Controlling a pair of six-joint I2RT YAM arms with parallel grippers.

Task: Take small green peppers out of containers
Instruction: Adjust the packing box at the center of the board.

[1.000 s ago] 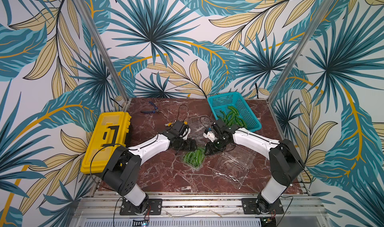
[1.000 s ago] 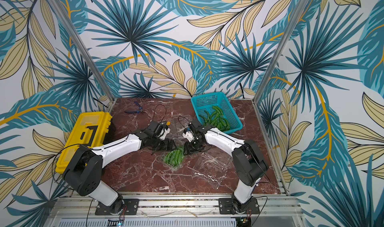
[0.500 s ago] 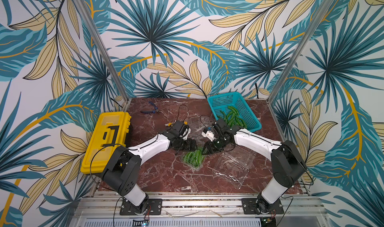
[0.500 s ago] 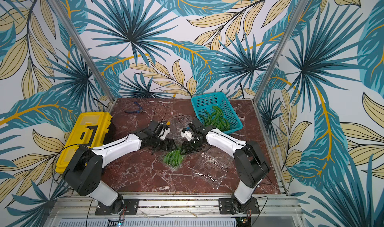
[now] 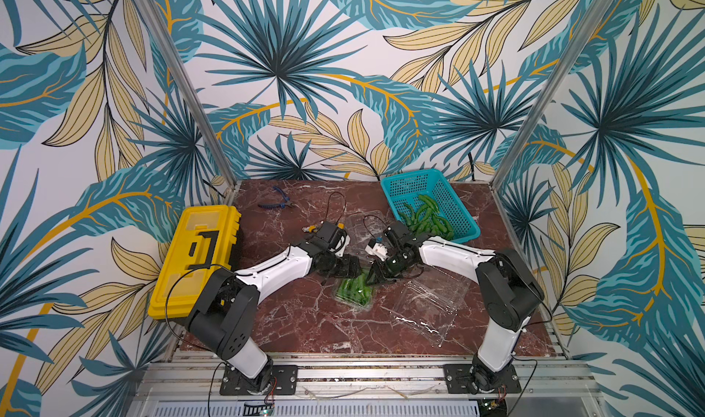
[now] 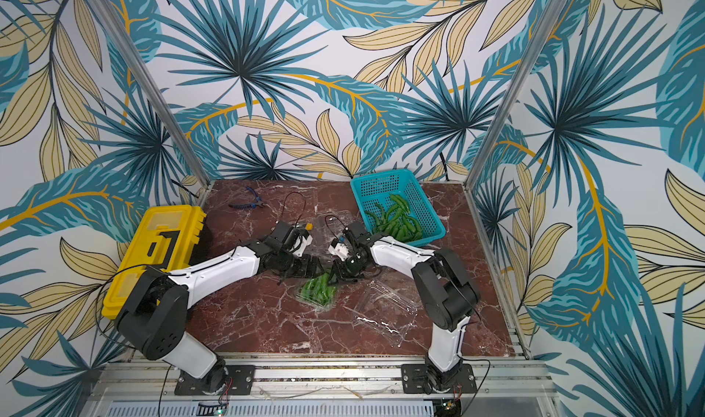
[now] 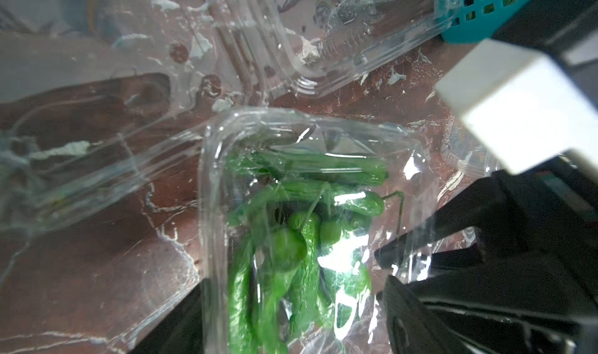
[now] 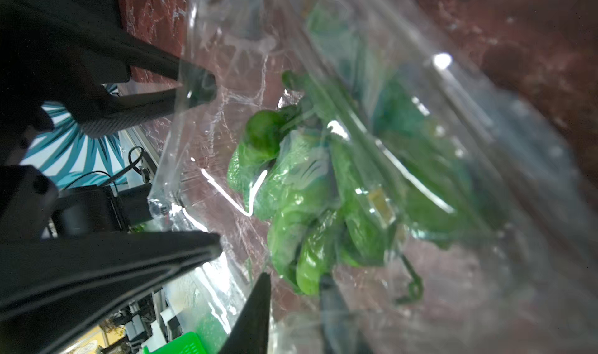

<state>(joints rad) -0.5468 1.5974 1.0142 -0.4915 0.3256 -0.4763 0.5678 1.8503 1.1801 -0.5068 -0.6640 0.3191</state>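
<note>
Two grippers meet over one container (image 5: 358, 306) at the middle of the table (image 5: 290, 319). The peppers (image 5: 353, 289) lie heaped inside it under the clear lid (image 7: 356, 142). The left gripper (image 5: 357, 273) has its jaws wide, one on either side of the container's end; whether they press it cannot be told. The right gripper (image 7: 385, 261) is nearly closed, pinching the lid's edge. More peppers fill the basket (image 5: 463, 224); an empty container (image 5: 423, 304) lies open nearby.

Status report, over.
Left end effector wide astride clear plastic clamshell container, grip unclear. Right end effector pinching its lid. Glossy small green peppers inside, lid over them.
</note>
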